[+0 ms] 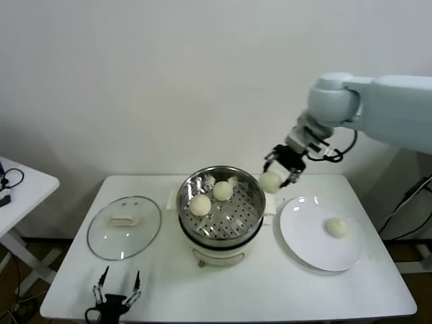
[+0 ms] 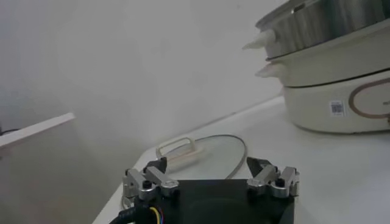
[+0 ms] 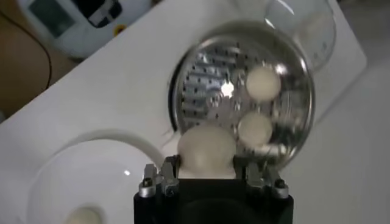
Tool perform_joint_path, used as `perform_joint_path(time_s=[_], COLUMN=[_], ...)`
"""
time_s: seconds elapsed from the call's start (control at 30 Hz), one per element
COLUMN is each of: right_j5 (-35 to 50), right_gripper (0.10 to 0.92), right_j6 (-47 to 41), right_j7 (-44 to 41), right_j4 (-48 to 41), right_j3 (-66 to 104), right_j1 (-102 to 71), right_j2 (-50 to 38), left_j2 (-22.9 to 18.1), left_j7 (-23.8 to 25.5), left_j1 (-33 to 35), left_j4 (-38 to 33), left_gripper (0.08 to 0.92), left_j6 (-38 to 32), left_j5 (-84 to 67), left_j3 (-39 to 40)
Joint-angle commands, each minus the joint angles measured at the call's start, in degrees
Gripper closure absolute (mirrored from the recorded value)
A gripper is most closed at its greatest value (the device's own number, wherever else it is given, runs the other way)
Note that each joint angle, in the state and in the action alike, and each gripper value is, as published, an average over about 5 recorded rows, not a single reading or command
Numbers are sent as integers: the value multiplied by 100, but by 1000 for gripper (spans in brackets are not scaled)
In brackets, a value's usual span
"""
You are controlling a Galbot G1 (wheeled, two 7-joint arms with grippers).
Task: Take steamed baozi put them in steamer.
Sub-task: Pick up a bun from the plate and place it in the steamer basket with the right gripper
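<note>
Baozi: one bun (image 1: 270, 181) is clamped in the right claw (image 1: 283, 173), in the air just past the steamer's (image 1: 253, 191) right rim, toward the table's (image 1: 337, 290) back edge.
Right claw: closed on the bun, fingers on either side of it.
Steamer: mid-table, two buns (image 1: 200, 204) (image 1: 223, 190) lie on its perforated floor, touching or nearly so.
Plate: right of the steamer, one bun (image 1: 337, 227) left on the plate (image 1: 304, 236).
Left claw: parked open (image 1: 117, 290) at the table's front edge, near the lid (image 1: 123, 226).
Doing it well: carry the bun over bare floor, clear of the two inside, lower before letting go, I'd judge.
Hard to tell: how high the held bun hangs above the rim.
</note>
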Motion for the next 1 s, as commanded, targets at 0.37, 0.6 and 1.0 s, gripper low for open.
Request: perform_joint_path(time_s=[0.37, 0.6, 1.0], right_j5=[-2530, -2425, -2277], right_gripper=[436, 432, 428], right_j6=[1210, 1175, 1291], right_j7=[584, 688, 657], right_j4=[-770, -1392, -1942], right_j3=[525, 536, 660], right_j1=[-2146, -2531, -2727], right_j2=[2039, 2408, 2775], left_j2=[17, 47, 68], left_j7=[-3, -12, -13], left_j1=[-71, -108, -146], left_j4=[80, 181, 228], left_gripper=[177, 177, 177], left_j6=[0, -33, -51], left_j5=[-26, -37, -68], left_j3=[-9, -38, -64])
